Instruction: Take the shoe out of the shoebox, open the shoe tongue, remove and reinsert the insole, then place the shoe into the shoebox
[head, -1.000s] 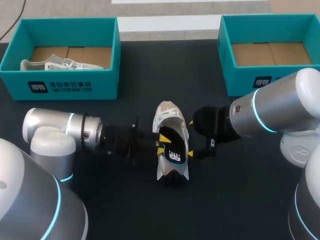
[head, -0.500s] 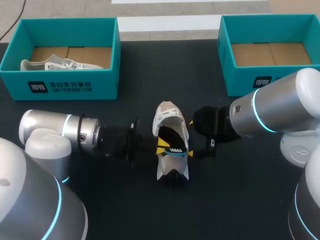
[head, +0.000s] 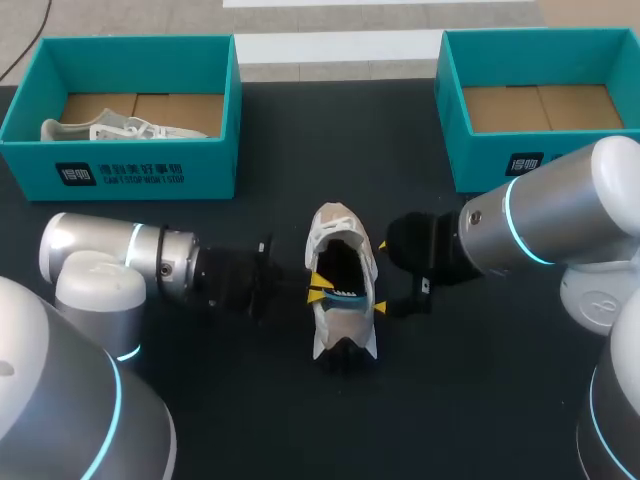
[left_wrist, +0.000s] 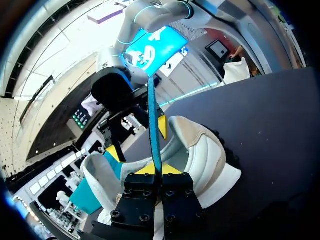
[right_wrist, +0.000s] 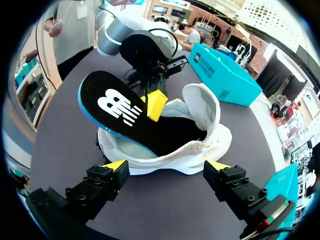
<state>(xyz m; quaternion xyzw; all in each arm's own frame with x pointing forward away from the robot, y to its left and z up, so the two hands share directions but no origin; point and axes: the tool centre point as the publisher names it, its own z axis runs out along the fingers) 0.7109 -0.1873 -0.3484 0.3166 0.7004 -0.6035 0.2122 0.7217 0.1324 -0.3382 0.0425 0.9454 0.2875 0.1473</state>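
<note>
Because the left jaws pinch only the rim of the insole, half-seated in the shoe resting on the worktop in front of the wide-open, empty right jaws, pushing may buckle the insole or shove the apparently unrestrained shoe aside.

Black table, spare pale shoe in far-left teal box

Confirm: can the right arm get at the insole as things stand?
Probably yes: the insole sticks up out of the shoe, facing the open right tool; the left tool pinches only its far edge.
</note>
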